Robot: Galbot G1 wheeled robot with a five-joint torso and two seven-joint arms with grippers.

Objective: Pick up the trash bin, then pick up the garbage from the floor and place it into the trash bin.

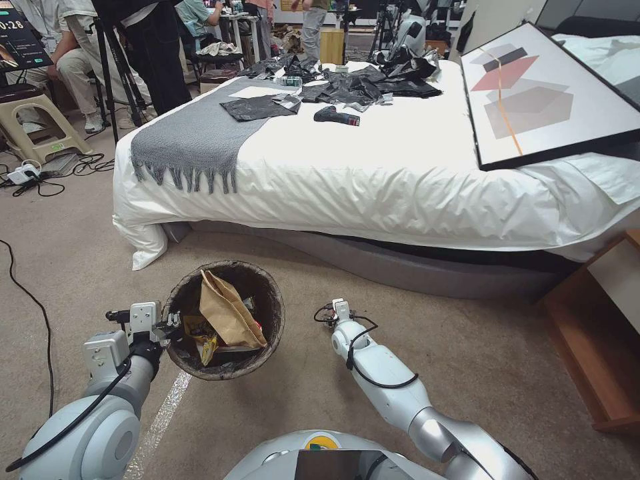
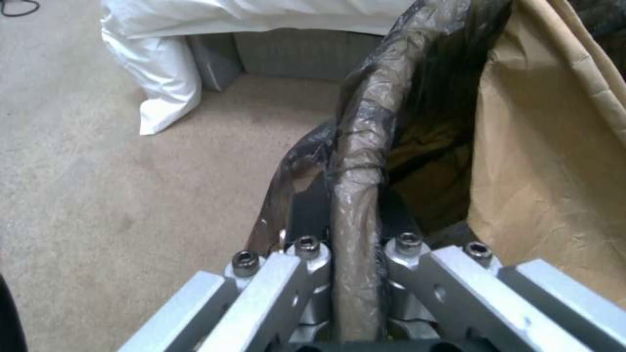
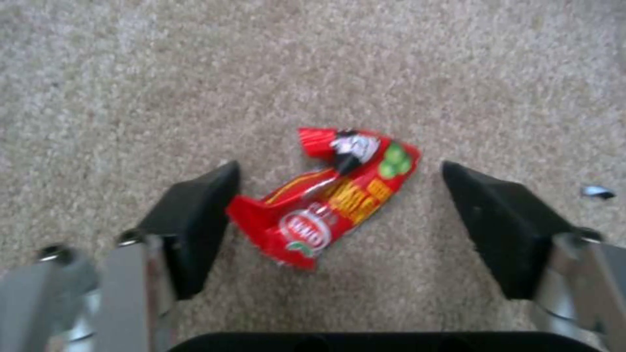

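Not much to read here. The red wrapper (image 3: 332,195) is lying on the carpet between the spread fingers (image 3: 195,220) of the right gripper (image 3: 339,215), closer to one pad than the other, and it's showing yellow lettering plus a round white logo with red letters, but both are coming out too blurry to make out. Up in the head view's far corner, a dark screen (image 1: 17,33) is displaying white digits, cut off at the edge, reading "0:28".
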